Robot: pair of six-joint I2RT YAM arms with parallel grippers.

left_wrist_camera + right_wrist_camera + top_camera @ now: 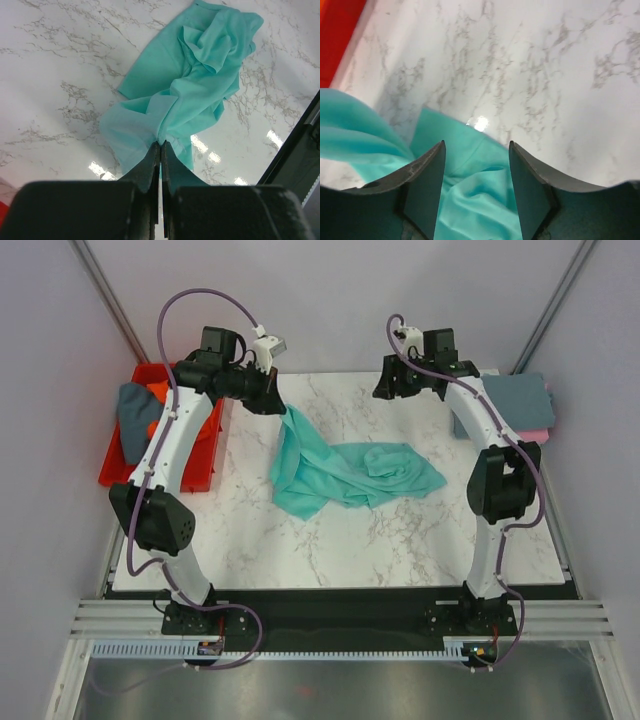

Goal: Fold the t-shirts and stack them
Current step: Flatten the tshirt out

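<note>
Two robot arms rise from the near edge of a white marble table (400,550); a teal t-shirt (350,475) lies crumpled at the table's centre, most of it resting on the marble; one end of it rises in a taut strip towards the table's far left corner; there the left gripper (160,145) has its fingers pressed together, pinching that end of the cloth; above the table's far right part the right gripper (476,147) hangs with its fingers spread and nothing between them, teal cloth visible beyond them; on the table's left part stands a red bin (112,468) holding a dark slate t-shirt (133,415) and an orange t-shirt (155,390); on the table's far right corner a folded blue-grey t-shirt (515,400) lies on top of a pink t-shirt (537,432).
</note>
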